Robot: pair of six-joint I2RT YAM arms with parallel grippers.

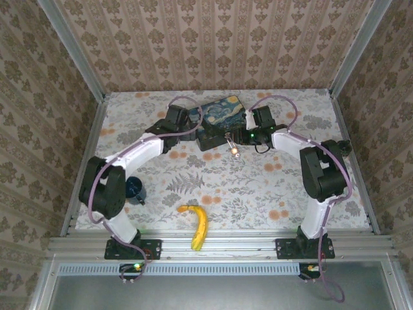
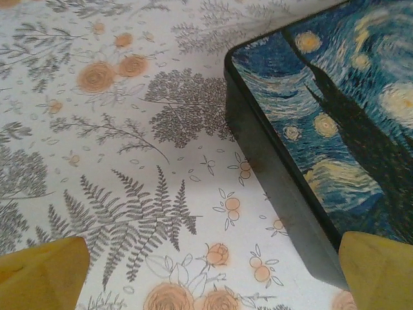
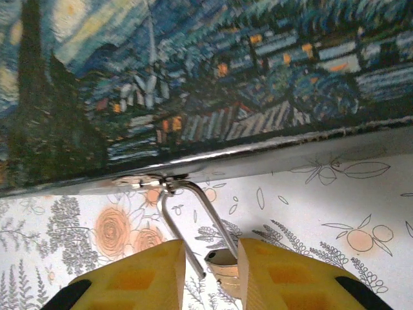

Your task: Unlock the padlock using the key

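Observation:
The padlock [image 3: 224, 266] has a brass body and a thin silvery shackle that hangs from the hasp on the edge of the starry-night tin [image 3: 193, 64]. One shackle leg ends free, outside the body. My right gripper [image 3: 211, 271] stands open a little. Its yellow fingers flank the padlock, the body rests against the right finger [image 3: 290, 278], and there is a gap on the left. From above, the padlock [image 1: 235, 150] glints at the right gripper [image 1: 240, 143], in front of the tin [image 1: 216, 119]. My left gripper [image 2: 210, 248] is wide open over the cloth beside the tin's corner [image 2: 277, 187]. The key is hidden.
A banana [image 1: 199, 226] lies near the front edge between the arm bases. A dark blue round object [image 1: 134, 189] sits by the left arm. Patterned walls close in the table on three sides.

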